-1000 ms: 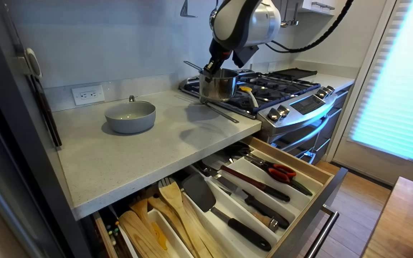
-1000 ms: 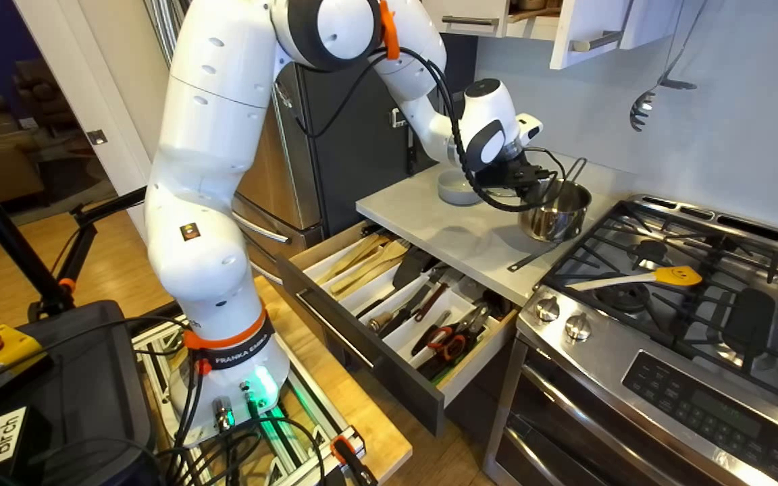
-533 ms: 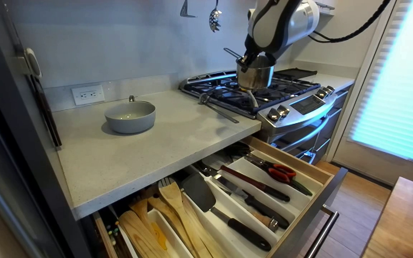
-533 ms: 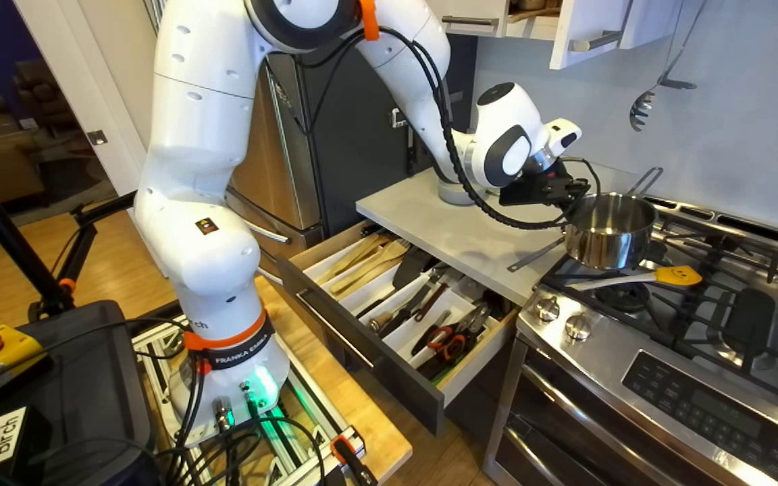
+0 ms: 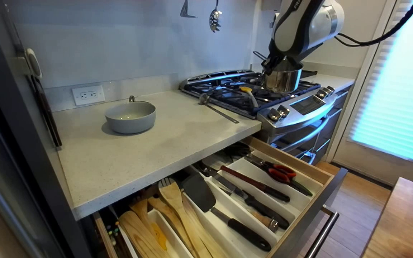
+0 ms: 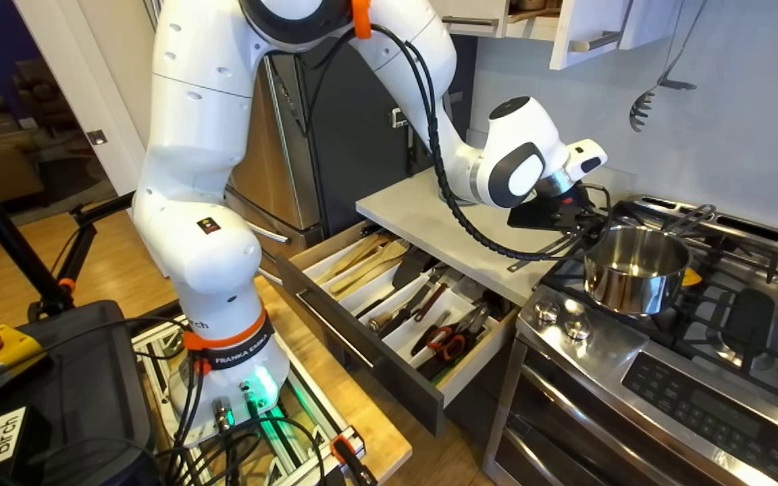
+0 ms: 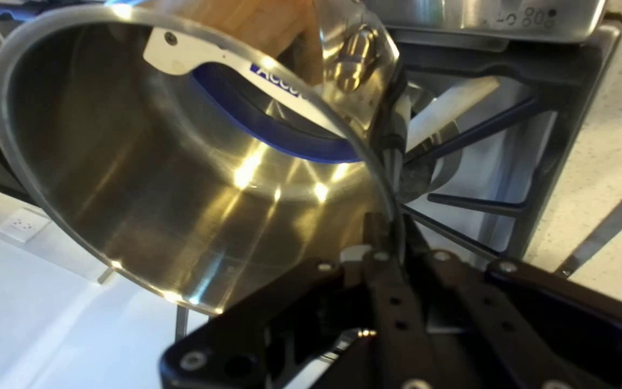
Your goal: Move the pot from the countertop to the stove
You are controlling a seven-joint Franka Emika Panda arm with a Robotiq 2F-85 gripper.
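Observation:
The pot (image 5: 281, 81), a shiny steel saucepan, hangs above the stove (image 5: 224, 96) and is roughly upright. It also shows over the front grates in an exterior view (image 6: 632, 273), above the stove's front panel (image 6: 693, 391). My gripper (image 5: 266, 68) is shut on the pot's rim, on the side facing the countertop (image 5: 138, 161). In the wrist view one finger of the gripper (image 7: 397, 232) is inside the pot (image 7: 181, 227) and one outside. The pot's thin handle (image 5: 259, 55) points toward the back wall. The gap under the pot cannot be judged exactly.
A yellow-headed spatula (image 5: 246, 89) lies on the grates, partly hidden by the pot in an exterior view (image 6: 691, 277). A metal utensil (image 5: 224, 114) and a grey bowl-shaped pan (image 5: 130, 122) are on the countertop. An open utensil drawer (image 5: 321, 200) juts out in front.
My gripper, shut on the pot, has carried it from above the countertop to above the stove, then farther along and toward the stove's front. The grey pan and spatula have not moved.

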